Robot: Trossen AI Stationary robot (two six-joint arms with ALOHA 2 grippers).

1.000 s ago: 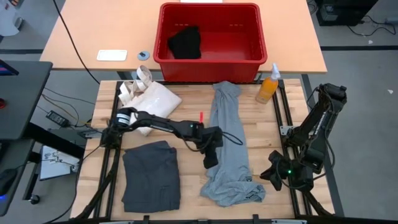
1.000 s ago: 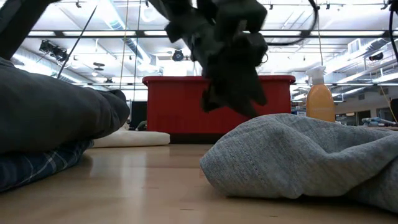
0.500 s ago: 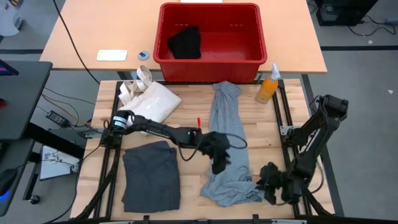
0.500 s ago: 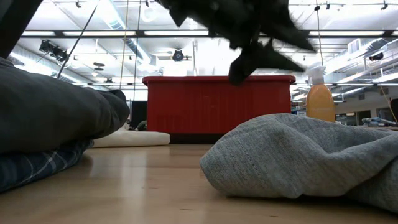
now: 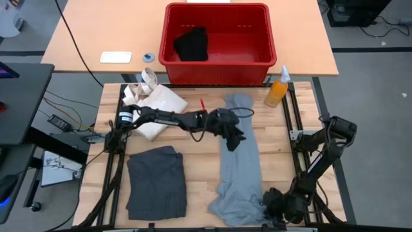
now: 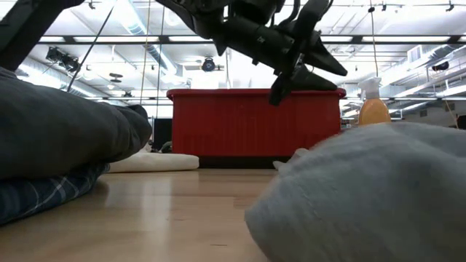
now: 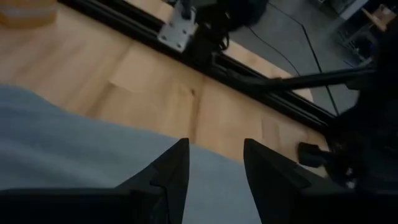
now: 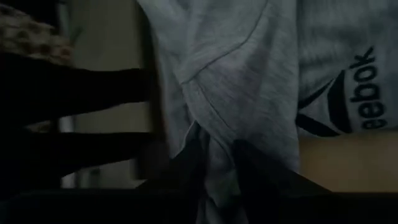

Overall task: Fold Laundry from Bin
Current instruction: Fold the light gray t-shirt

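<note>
1. Bin (image 5: 219, 55), behind the table: one black piece (image 5: 191, 44) left inside, not yet folded.
2. Grey garment (image 5: 239, 154) lies long on the table, unfolded.
3. Charcoal piece (image 5: 156, 180) sits folded, front-left.
4. Left gripper (image 5: 233, 139) hovers over the garment, fingers apart, empty.
5. Right gripper (image 8: 214, 165) pinches the garment's near edge at the table's front.

You are looking at a light grey garment (image 5: 239, 158) lying stretched lengthwise on the wooden table, its near end bunching at the table's edge. A folded dark charcoal piece (image 5: 156, 182) is sitting to its left. The red bin (image 5: 217, 40) is holding a black piece (image 5: 192, 44).
</note>
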